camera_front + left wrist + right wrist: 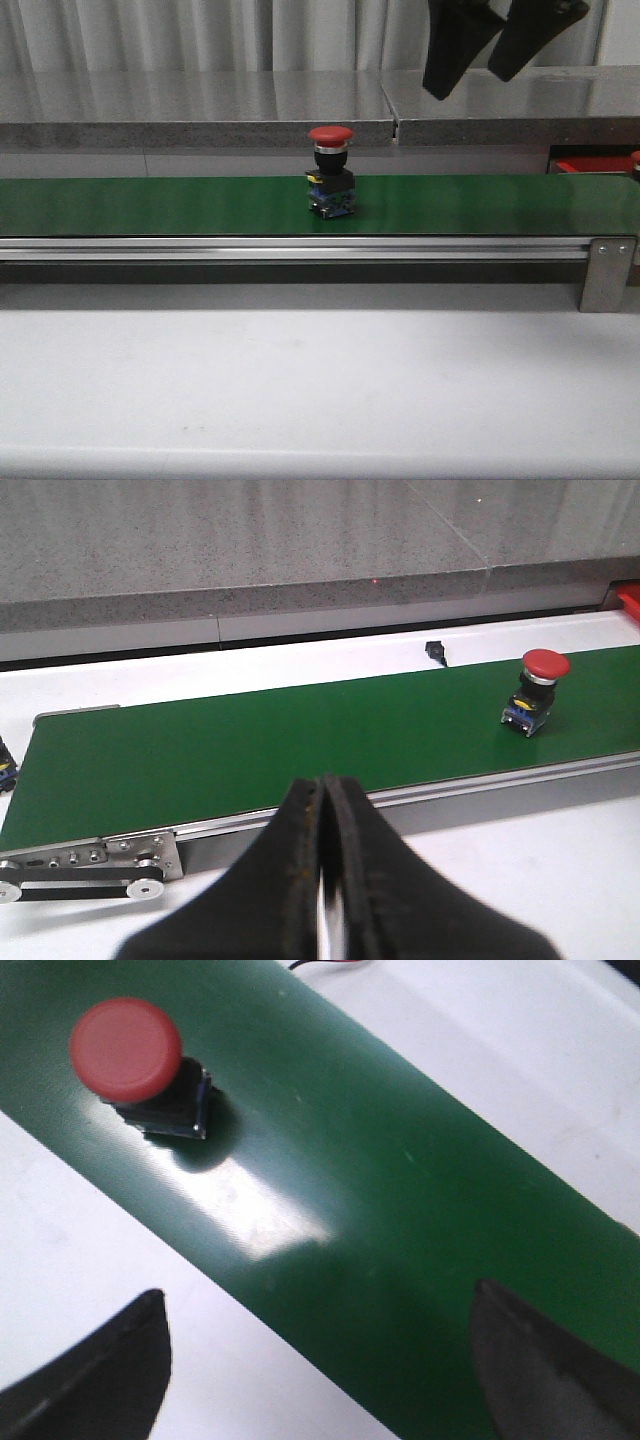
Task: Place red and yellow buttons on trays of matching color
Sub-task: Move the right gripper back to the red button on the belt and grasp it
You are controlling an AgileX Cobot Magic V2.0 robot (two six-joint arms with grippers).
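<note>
Red button point(330, 170) stands upright on the green belt point(150, 205), near the belt's middle in the front view, mushroom cap on top, black and blue body beneath, base resting on the belt surface. Right tool point(500, 40) hangs above and to the right of it, well apart, both dark fingers point(455, 45) spread with a clear gap between them, holding nothing. Right wrist view looks almost straight down: red cap point(125, 1048) seen as a round disc, its shadow on the belt beside it, the two fingertips point(90, 1380) wide apart at the frame edge, one over the white worktop point(60, 1230), the other over the belt. Left wrist view gives what the front view lacks: left tool point(322, 880) clenched, fingers pressed flat together with nothing between them, held high, tips reaching across the belt's metal rail point(90, 855) to the green belt's near edge in the view; belt end roller and bolts visible there. Same view shows the button point(535, 690) far along the belt, well apart from the left tool, and a small black piece point(435, 652) on the white surface beyond the belt. Red tray point(590, 165) shows only as a corner behind the belt's right end in the front view; a sliver of red point(630, 600) at the left wrist view's edge. Grey stone ledge point(190, 105) runs behind the belt.
</note>
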